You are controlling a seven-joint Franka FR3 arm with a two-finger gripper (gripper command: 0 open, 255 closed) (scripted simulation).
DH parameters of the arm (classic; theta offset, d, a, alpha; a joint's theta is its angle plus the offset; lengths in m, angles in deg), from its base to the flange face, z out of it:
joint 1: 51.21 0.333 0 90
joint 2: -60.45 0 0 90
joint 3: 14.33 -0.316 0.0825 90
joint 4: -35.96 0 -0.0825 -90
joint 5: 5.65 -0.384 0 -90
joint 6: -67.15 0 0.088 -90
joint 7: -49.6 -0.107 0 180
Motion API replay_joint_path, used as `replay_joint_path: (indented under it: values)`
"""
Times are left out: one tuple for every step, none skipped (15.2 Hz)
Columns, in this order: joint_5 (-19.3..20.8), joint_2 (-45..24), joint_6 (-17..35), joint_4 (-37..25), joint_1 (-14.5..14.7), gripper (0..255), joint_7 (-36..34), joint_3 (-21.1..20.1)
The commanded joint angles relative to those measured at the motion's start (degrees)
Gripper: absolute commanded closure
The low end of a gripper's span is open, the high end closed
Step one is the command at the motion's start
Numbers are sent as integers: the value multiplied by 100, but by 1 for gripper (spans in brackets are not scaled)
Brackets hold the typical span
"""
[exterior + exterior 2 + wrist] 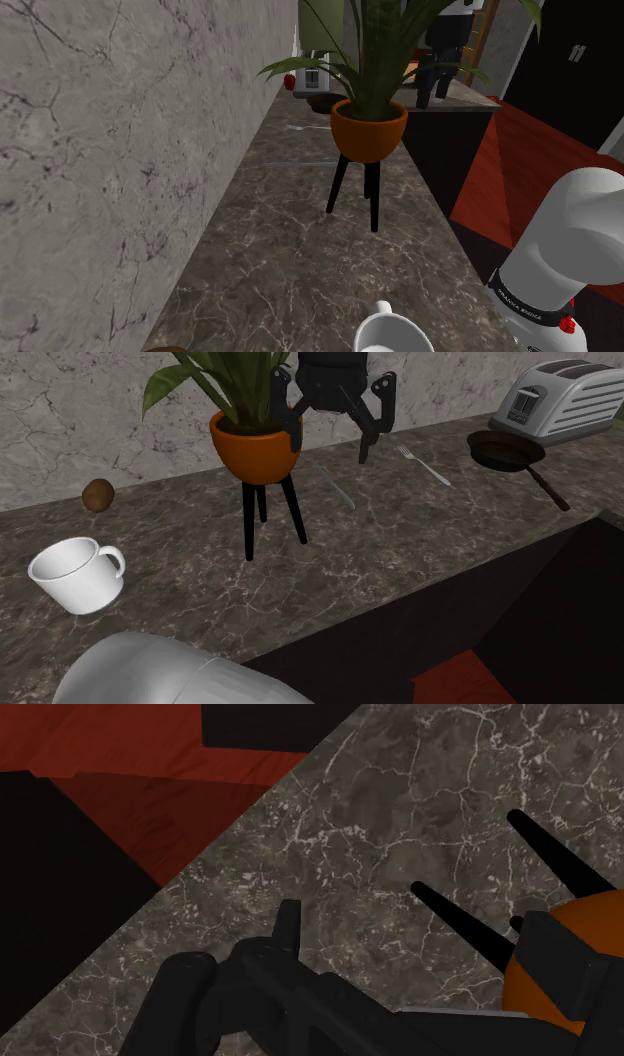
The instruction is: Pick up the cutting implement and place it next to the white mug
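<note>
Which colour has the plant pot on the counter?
Orange. The plant pot shows best in the second exterior view.

White rounded arm (575, 225) with a dark lettered band (522, 300), red button (570, 323), and all-black hand (330, 447).

counter (400, 562): dark marbled stone, running along a pale marbled wall (90, 412).
mug (78, 580): white, upright, near the front edge at the second exterior view's left.
brown lump (98, 495): round, near the wall, behind the mug.
plant pot (255, 448): orange, standing on black legs.
knife (337, 488): grey, flat, just right of the pot's legs.
fork (424, 466): flat, between knife and pan.
pan (507, 452): dark, handle toward the front edge.
toaster (570, 397): silver, by the wall, behind the pan.
</note>
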Motion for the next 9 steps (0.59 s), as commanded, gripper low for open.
replay_joint_path:
  values:
    - [0, 0, 0, 0, 0, 0, 0, 0]
    - [27, -170, 165, -2, 42, 0, 137, 46]
    - [51, -346, 326, -12, 85, 0, 273, 91]
    - [71, -526, 485, -29, 127, 0, 408, 134]
    - [88, -710, 640, -55, 171, 0, 543, 175]
    - [102, -898, 791, -88, 213, 0, 677, 214]
    - [111, -1089, 938, -129, 253, 0, 811, 250]
    - [117, -1284, 1081, -177, 296, 0, 944, 285]
    - [121, -1481, 1219, -232, 338, 0, 1077, 318]
